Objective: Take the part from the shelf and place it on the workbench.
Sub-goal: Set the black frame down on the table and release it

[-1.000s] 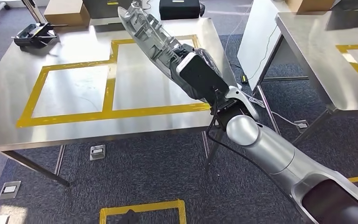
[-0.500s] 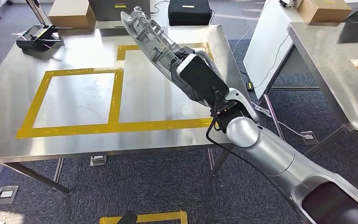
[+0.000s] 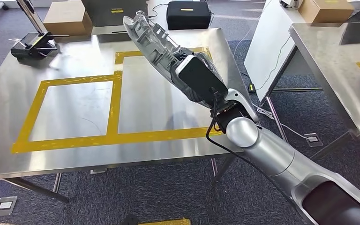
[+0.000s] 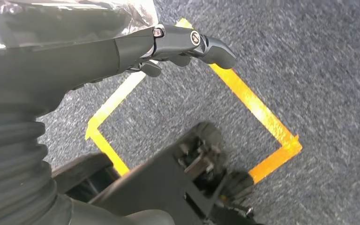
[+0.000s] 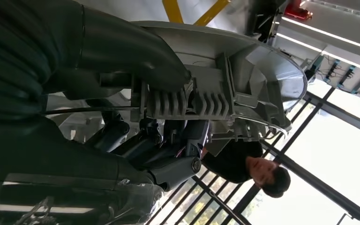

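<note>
No text, brand or number can be read except "Lenovo" on the dark box. Small yellow labels sit on the dark case (image 3: 189,13) and the dark box (image 3: 106,10) at the far edge of the table (image 3: 9,140), but the rest of the print is too small to make out
</note>
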